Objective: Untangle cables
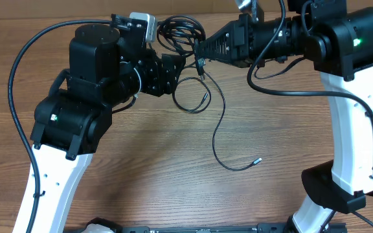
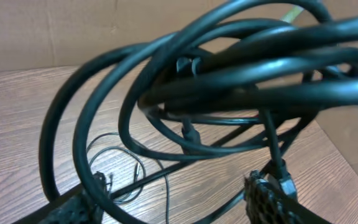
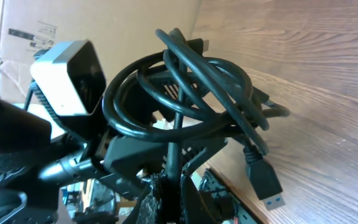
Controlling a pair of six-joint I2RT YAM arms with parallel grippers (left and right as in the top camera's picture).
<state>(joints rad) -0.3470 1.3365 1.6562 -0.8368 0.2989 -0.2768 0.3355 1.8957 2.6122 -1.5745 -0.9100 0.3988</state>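
The cables (image 1: 177,31) hang in a tangled black coil held up off the table at the back centre. My right gripper (image 1: 198,53) reaches in from the right and is shut on one strand of the cables (image 3: 185,93), which rises straight up between its fingers (image 3: 157,199). A USB plug (image 3: 269,186) dangles from the coil. My left gripper (image 1: 177,70) sits just below and left of the coil, open, with its fingers (image 2: 269,199) set wide and thick loops of the cables (image 2: 229,68) filling its view. One thin cable (image 1: 219,123) lies on the table.
The thin cable's plug tip (image 1: 258,160) lies on the wooden table (image 1: 147,162) at centre right, and a small loop (image 1: 193,100) rests below the grippers. A cardboard wall (image 2: 55,31) stands behind the table. Thick arm cords (image 1: 18,71) arc at the left.
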